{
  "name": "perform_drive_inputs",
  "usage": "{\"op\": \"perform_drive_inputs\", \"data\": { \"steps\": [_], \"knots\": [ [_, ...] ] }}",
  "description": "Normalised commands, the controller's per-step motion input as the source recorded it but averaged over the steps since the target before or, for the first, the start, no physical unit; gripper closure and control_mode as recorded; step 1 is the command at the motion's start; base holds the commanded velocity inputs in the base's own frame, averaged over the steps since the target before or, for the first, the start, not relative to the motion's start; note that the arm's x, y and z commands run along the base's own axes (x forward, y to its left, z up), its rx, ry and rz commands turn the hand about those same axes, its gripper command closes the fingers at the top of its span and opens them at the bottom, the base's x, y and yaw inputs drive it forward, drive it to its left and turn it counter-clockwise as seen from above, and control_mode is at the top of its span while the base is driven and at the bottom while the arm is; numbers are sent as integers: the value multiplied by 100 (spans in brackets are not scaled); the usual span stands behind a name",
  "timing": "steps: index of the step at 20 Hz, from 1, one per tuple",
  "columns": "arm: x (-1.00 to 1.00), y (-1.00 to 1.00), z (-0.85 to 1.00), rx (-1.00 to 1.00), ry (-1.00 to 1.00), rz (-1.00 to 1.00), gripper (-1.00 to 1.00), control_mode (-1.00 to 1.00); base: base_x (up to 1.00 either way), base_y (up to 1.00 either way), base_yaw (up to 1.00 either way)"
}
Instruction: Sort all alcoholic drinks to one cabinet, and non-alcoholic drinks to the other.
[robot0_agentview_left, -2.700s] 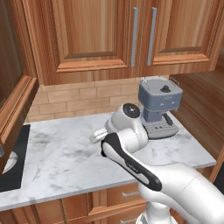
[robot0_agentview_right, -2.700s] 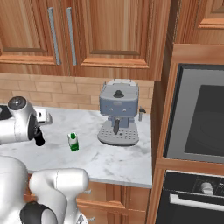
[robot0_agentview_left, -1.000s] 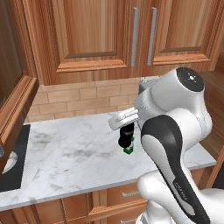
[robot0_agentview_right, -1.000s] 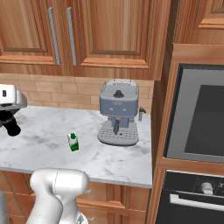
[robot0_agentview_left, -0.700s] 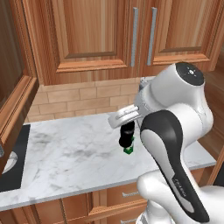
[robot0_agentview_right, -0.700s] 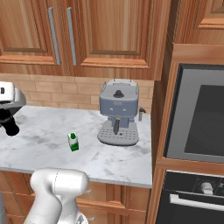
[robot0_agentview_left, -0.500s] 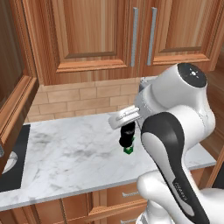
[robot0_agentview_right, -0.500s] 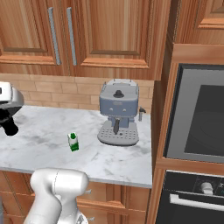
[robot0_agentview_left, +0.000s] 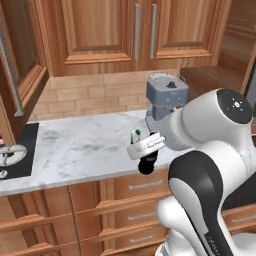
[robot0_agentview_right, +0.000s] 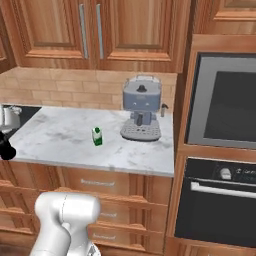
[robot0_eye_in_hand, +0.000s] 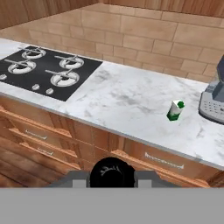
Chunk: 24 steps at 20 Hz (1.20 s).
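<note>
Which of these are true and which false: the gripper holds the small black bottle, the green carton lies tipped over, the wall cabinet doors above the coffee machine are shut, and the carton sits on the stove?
1. The gripper holds the small black bottle. True.
2. The green-and-white carton lies tipped over. False: it stands upright on the marble counter.
3. The wall cabinet doors above the coffee machine are shut. True.
4. The carton sits on the stove. False: it stands on bare counter, apart from the stove and nearer the coffee machine.
</note>
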Motion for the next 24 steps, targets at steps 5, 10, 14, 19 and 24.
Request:
{"op": "perform_drive_inputs", "data": {
  "steps": [5, 10, 14, 19, 24],
  "knots": [
    [0, 0, 0, 0, 0, 0, 100, 100, -66, 44, 13],
    [0, 0, 0, 0, 0, 0, 100, 100, -42, 61, 32],
    [0, 0, 0, 0, 0, 0, 100, 100, -21, 78, 42],
    [0, 0, 0, 0, 0, 0, 100, 100, -39, 78, 44],
    [0, 0, 0, 0, 0, 0, 100, 100, -20, 82, 44]
  ]
}}
